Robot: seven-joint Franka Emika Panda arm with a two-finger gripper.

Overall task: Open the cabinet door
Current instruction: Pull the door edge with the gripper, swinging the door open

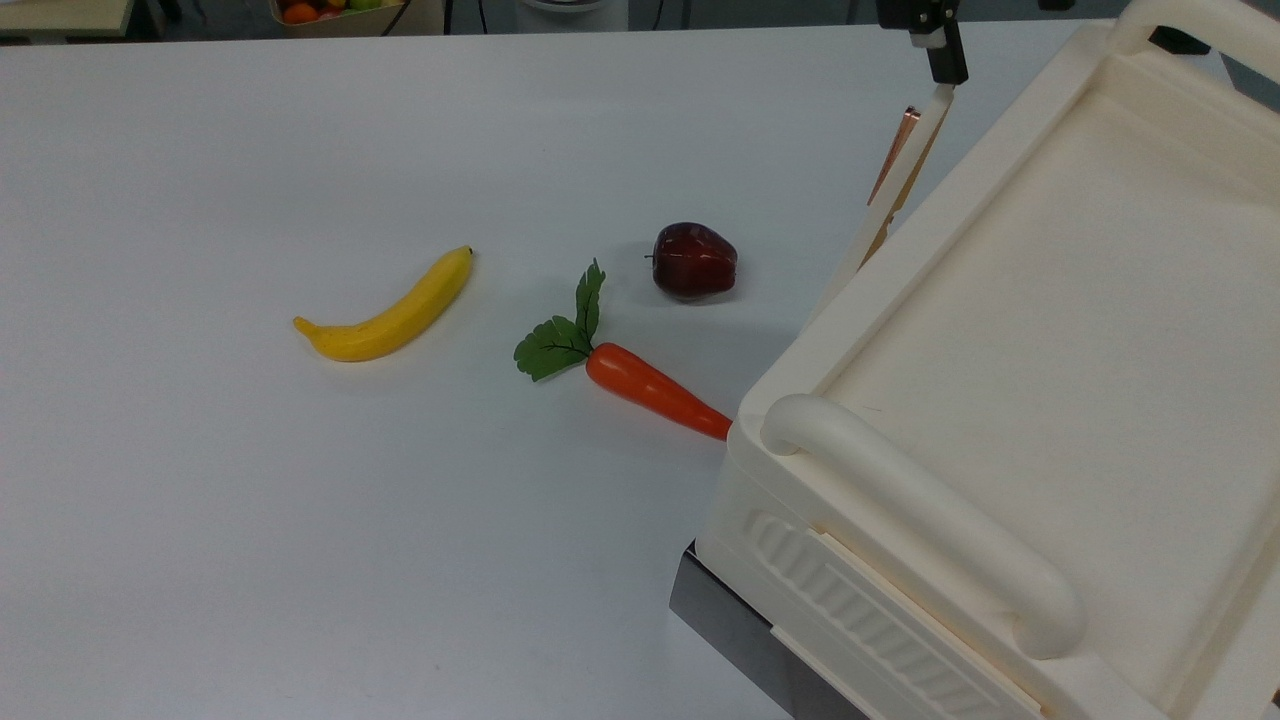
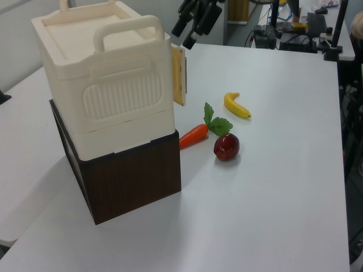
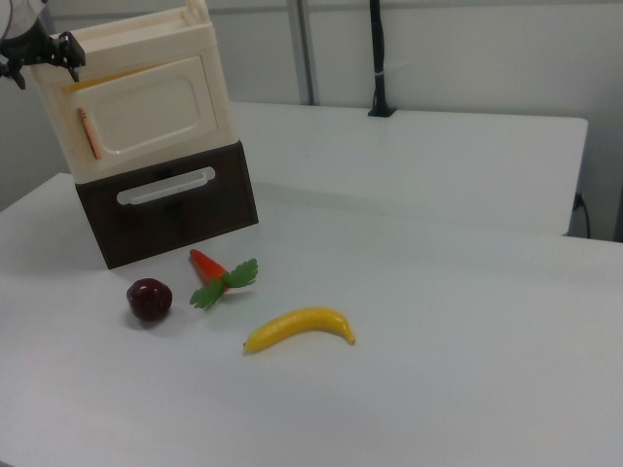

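Bright, even light; soft shadows
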